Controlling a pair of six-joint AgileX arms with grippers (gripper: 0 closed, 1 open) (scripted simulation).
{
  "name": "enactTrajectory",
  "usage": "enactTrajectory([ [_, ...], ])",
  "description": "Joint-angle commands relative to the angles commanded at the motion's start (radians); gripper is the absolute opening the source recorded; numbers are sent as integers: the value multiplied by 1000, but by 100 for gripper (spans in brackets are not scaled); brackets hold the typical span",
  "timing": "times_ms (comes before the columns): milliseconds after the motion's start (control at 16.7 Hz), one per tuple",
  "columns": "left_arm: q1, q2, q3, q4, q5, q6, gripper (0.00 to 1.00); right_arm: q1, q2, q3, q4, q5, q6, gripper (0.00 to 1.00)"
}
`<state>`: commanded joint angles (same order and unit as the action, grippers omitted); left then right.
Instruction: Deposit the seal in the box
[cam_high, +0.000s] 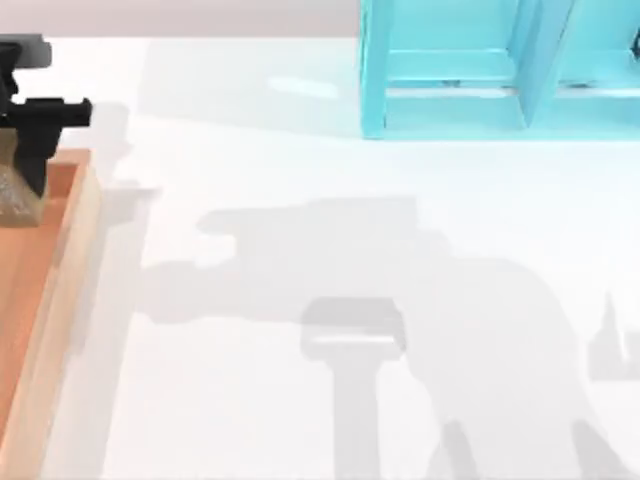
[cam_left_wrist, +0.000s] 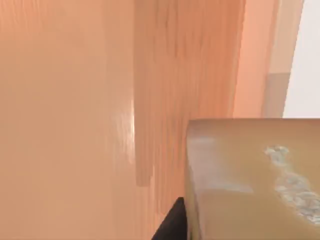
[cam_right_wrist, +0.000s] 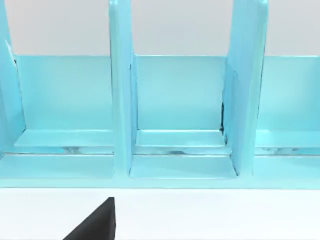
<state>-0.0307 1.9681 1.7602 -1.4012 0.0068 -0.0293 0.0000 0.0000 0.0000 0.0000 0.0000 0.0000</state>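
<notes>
Your left gripper grips the seal directly above the box floor at the table's far left edge, inside the rim, so lower straight down and release; your right arm faces the turquoise shelf frame.

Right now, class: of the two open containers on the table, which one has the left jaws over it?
The box, orange-brown wood at the table's left edge; the turquoise frame stands far right.
</notes>
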Motion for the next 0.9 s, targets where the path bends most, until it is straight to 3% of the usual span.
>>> enactTrajectory([
  [180,193,-80,-74,-3,-6,201,0,0,0,0,0,0,0,100],
  [360,292,-154,-132,7,-7,308,0,0,0,0,0,0,0,100],
  [900,304,-173,-186,49,-7,330,0,0,0,0,0,0,0,100],
])
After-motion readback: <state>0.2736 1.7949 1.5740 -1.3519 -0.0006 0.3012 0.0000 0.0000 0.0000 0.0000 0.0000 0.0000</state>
